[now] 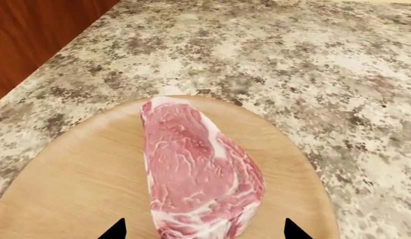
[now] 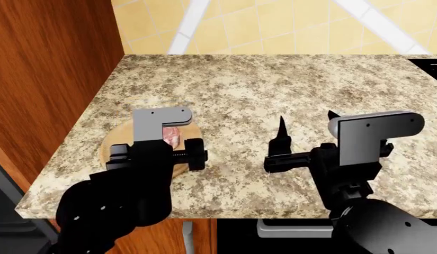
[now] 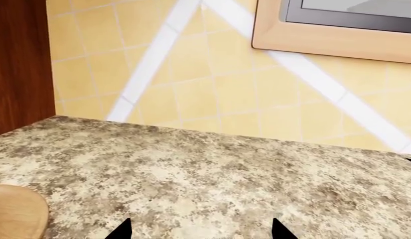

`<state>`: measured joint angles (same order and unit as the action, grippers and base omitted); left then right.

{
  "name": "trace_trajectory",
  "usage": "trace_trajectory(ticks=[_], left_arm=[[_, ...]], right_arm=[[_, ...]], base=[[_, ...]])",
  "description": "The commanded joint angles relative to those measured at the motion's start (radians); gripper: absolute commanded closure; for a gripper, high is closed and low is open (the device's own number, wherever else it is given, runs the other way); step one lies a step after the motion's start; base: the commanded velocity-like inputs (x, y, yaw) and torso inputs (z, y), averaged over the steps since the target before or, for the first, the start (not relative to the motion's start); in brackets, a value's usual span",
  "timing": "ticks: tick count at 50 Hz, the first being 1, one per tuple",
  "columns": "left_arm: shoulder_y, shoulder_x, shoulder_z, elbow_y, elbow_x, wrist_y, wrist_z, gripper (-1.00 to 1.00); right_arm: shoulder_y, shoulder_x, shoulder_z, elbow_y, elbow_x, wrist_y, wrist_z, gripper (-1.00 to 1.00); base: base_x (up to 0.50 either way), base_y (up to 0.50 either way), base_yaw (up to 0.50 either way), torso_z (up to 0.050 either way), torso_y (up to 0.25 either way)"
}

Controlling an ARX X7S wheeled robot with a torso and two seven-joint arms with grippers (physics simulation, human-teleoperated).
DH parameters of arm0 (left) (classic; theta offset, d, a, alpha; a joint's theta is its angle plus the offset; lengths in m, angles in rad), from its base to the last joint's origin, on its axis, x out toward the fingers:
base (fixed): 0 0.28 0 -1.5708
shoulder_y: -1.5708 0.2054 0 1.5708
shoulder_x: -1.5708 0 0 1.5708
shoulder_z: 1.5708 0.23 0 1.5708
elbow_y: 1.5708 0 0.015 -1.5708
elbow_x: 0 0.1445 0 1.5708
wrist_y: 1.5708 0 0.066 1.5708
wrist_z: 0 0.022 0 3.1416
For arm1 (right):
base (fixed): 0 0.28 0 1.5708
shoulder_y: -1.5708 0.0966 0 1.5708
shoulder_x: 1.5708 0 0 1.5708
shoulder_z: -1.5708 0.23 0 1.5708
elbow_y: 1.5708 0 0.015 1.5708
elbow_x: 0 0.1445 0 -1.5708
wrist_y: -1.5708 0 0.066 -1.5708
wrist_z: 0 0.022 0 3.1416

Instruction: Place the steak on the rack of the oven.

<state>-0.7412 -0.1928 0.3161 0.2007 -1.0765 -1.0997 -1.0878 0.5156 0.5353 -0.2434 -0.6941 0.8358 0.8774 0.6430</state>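
The steak (image 1: 199,172) lies on a round wooden board (image 1: 79,184) resting on the speckled stone surface (image 1: 312,64). It sits directly ahead of and between the left gripper (image 1: 204,230) fingers (image 1: 115,230), which are spread wide with one tip on each side of its near end and not touching it. Its long axis runs straight away from those fingers, so they span its narrow width. The right gripper (image 3: 202,230) hangs well apart over bare surface, fingers also spread, holding nothing. The left arm is clearly nearer; I judge the pick falls to it. No oven rack is in view.
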Motion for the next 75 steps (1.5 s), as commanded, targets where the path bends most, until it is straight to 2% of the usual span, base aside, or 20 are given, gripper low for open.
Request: trace_trajectory(ticks=[1, 32, 33, 57, 66, 75], left_arm=[[-0.005, -0.004, 0.016, -0.027, 0.015, 0.016, 0.015, -1.0], [0.002, -0.015, 0.034, -0.047, 0.019, 0.046, 0.029, -1.0], [0.001, -0.016, 0.037, -0.046, 0.023, 0.049, 0.028, 1.0], [-0.024, -0.04, 0.066, 0.001, 0.007, 0.044, 0.019, 1.0], [-0.136, -0.044, 0.007, 0.101, -0.075, -0.009, -0.059, 1.0], [-0.107, -0.048, -0.031, 0.221, -0.198, -0.068, -0.163, 1.0]], right_arm=[[-0.002, 0.003, -0.003, 0.006, -0.001, -0.003, 0.0, -1.0], [0.007, 0.008, -0.014, 0.01, -0.001, -0.005, 0.005, -1.0], [0.006, 0.008, -0.013, 0.01, -0.001, -0.006, 0.005, -1.0], [0.002, 0.018, -0.004, -0.006, 0.013, -0.007, 0.018, -1.0], [-0.002, 0.025, 0.013, -0.042, 0.04, 0.006, 0.043, -1.0], [-0.009, 0.036, 0.037, -0.083, 0.069, 0.023, 0.08, -1.0]], base=[[0.0, 0.0, 0.0, 0.0, 0.0], [0.0, 0.0, 0.0, 0.0, 0.0], [0.0, 0.0, 0.0, 0.0, 0.0], [0.0, 0.0, 0.0, 0.0, 0.0], [0.0, 0.0, 0.0, 0.0, 0.001], [0.0, 0.0, 0.0, 0.0, 0.0]])
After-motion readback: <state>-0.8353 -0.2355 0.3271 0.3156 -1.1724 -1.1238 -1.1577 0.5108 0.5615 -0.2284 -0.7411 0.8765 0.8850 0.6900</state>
